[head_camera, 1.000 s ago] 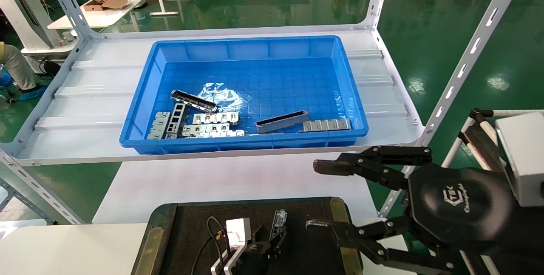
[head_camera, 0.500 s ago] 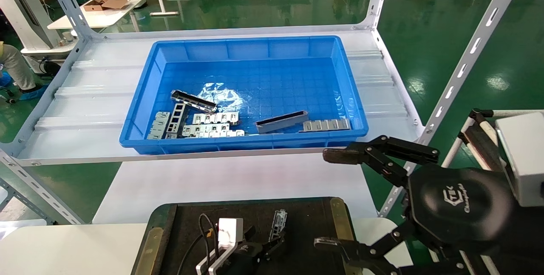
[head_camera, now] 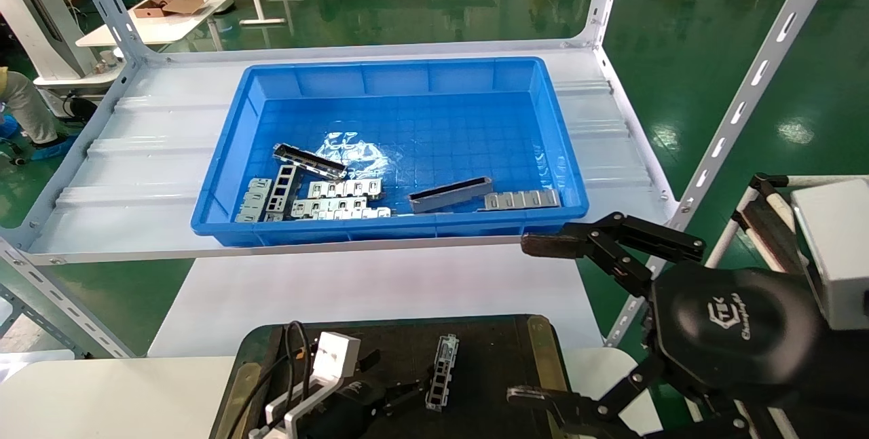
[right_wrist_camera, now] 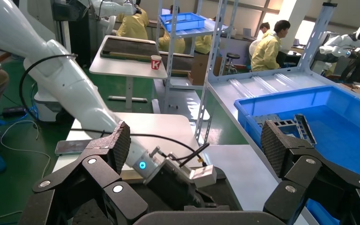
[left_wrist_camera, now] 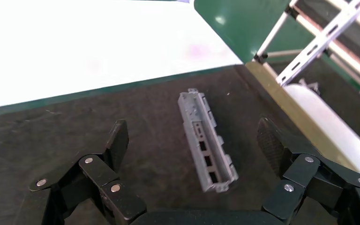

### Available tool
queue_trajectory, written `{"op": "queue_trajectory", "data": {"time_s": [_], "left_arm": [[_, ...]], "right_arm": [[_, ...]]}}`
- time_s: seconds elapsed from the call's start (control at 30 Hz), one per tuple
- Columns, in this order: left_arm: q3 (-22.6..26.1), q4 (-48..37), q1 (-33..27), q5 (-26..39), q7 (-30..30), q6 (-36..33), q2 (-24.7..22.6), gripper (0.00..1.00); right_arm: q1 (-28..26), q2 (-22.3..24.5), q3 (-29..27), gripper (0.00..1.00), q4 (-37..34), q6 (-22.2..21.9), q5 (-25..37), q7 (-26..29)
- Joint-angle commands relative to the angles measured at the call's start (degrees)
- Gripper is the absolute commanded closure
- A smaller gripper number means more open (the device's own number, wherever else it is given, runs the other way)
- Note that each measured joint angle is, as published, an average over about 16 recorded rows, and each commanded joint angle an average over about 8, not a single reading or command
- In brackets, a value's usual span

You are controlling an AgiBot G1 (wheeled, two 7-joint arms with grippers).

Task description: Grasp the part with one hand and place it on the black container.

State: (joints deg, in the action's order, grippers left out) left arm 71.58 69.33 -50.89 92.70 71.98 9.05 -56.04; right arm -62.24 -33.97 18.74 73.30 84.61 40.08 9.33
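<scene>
The part [head_camera: 441, 371] lies flat on the black container [head_camera: 495, 357], a silver-grey trough with a row of rectangular cut-outs. In the left wrist view the part [left_wrist_camera: 206, 140] rests on the container's dark surface [left_wrist_camera: 65, 122], between my spread fingers and touching neither. My left gripper [head_camera: 390, 381] is open and empty, low over the container just left of the part; it also shows in its own wrist view [left_wrist_camera: 193, 138]. My right gripper [head_camera: 529, 320] is open and empty, hovering at the container's right edge; it also shows in its own wrist view [right_wrist_camera: 195, 140].
A large blue bin [head_camera: 231, 147] stands on the grey shelf [head_camera: 136, 154] behind. It holds more trough brackets [head_camera: 449, 193] and flat shiny strips [head_camera: 523, 199]. A slanted shelf post [head_camera: 740, 106] rises at the right. A white table [head_camera: 366, 283] lies between shelf and container.
My left gripper has drawn back to the left, away from the part, which now lies free on the container. My right gripper's fingers have spread wider and shifted slightly right.
</scene>
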Motion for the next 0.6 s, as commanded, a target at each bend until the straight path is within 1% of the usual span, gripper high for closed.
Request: {"op": "queue_trajectory", "data": {"time_s": [0.03, 0.3, 0.6], "left_arm": [[0.48, 1.08, -0.72, 1.01, 0.65, -1.04, 1.61, 0.0], [2.04, 6.19, -2.79, 3.26, 2.48, -3.46, 6.49, 0.0], [3.88, 8.23, -5.14, 5.53, 4.55, -3.69, 9.64, 0.0]], "right_arm": [[0.0, 0.0, 0.0, 0.0, 0.0, 0.0, 0.0, 0.0], [0.0, 0.01, 0.02, 0.0, 0.0, -0.01, -0.01, -0.01], [-0.01, 0.01, 0.03, 0.0, 0.0, -0.01, -0.02, -0.02]]}}
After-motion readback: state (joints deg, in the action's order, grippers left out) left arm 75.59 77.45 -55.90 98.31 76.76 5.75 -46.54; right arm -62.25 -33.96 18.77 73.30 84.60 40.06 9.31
